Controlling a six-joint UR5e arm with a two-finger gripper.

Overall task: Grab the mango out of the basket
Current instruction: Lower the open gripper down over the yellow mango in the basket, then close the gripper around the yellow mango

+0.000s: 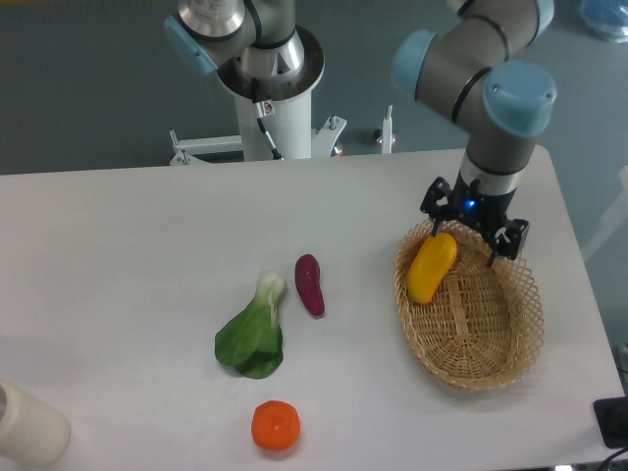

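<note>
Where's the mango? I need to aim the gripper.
The mango lies in the basket's upper-left end, on the table's right side, just below the open gripper.

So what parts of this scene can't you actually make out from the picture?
- The far end of the mango: the pincer hangs in front of it, so contact cannot be told.
- The white cylinder at bottom left: cut off by the frame edge.
- The black object at bottom right: cut off by the edge, unidentifiable.
- The basket rim behind the pincer: hidden.
</note>
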